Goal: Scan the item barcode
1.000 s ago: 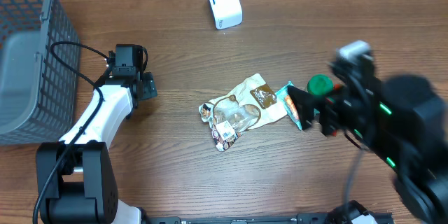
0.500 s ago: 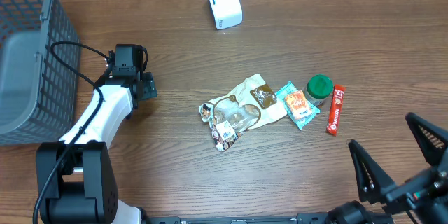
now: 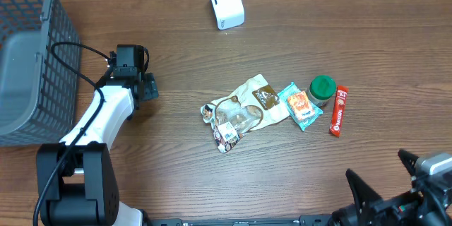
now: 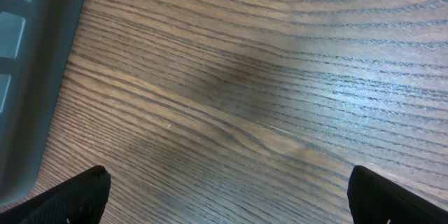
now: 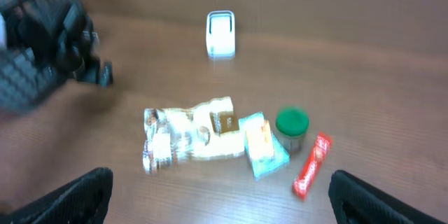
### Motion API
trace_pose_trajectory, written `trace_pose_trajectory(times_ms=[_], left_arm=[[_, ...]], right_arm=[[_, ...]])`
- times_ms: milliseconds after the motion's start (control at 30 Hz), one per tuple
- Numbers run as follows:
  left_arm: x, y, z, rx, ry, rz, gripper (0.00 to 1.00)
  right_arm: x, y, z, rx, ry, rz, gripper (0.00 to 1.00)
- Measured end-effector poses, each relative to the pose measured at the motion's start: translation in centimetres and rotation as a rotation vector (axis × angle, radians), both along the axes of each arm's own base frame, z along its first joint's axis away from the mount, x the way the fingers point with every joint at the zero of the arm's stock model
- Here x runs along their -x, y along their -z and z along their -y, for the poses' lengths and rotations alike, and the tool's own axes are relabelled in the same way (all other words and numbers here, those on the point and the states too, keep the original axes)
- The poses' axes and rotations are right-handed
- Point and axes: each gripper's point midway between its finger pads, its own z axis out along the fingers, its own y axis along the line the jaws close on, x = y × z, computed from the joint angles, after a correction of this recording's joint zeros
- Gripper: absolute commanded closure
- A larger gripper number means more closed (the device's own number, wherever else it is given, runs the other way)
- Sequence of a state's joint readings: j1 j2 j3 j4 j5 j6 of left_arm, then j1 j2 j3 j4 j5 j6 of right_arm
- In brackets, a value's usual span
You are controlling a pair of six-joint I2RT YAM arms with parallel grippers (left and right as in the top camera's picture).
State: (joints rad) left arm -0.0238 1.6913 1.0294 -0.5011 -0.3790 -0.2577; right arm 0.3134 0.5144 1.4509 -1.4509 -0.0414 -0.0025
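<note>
Four items lie mid-table: a cream snack bag [image 3: 244, 109] [image 5: 192, 136], a teal packet [image 3: 299, 106] [image 5: 262, 143], a green-lidded jar [image 3: 322, 88] [image 5: 291, 127] and a red bar [image 3: 338, 111] [image 5: 311, 164]. No barcode can be made out on any of them. A white scanner [image 3: 226, 3] [image 5: 221, 33] stands at the far edge. My right gripper [image 3: 381, 173] [image 5: 224, 192] is open and empty, raised at the near right, well back from the items. My left gripper [image 3: 147, 88] [image 4: 227, 196] is open over bare wood at the left, holding nothing.
A grey mesh basket [image 3: 28, 56] [image 4: 28, 77] fills the far left, close beside the left gripper. A black cable [image 3: 70, 56] runs from the left arm toward the basket. The right wrist view is blurred.
The right arm has pulled back from over the items to the near right edge, uncovering the jar and red bar. The left arm has not moved.
</note>
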Motion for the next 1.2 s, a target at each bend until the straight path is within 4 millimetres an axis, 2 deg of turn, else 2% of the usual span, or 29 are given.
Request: trace_pose_trajectory(times_ms=[233,300,400,600,833,967,1200], left_arm=[[0.0,0.0,0.0,0.0,0.0,0.0,0.0],[0.0,0.0,0.0,0.0,0.0,0.0,0.0],[0.0,0.0,0.0,0.0,0.0,0.0,0.01],[0.0,0.0,0.0,0.0,0.0,0.0,0.0],[0.0,0.0,0.0,0.0,0.0,0.0,0.0],[0.0,0.0,0.0,0.0,0.0,0.0,0.0],[0.0,0.0,0.0,0.0,0.0,0.0,0.01]], right_arm=[[3.2,4.5,1.0,0.062,0.002,-0.198,0.0],[3.6,4.8,1.2,0.065,0.002,-0.206,0.0],[3.5,4.2,1.3,0.054,0.008,-0.155,0.0],[1.1,-1.3,0.8,0.039,-0.009,0.198,0.0],[-2.1,-5.3,-0.6,0.078,-0.035,0.596,0.0],[-4.5,-5.8,-2.0,0.087,-0.059,0.804,0.0],[-6.6,-2.4,-3.9,0.073,-0.114,1.019,0.0]])
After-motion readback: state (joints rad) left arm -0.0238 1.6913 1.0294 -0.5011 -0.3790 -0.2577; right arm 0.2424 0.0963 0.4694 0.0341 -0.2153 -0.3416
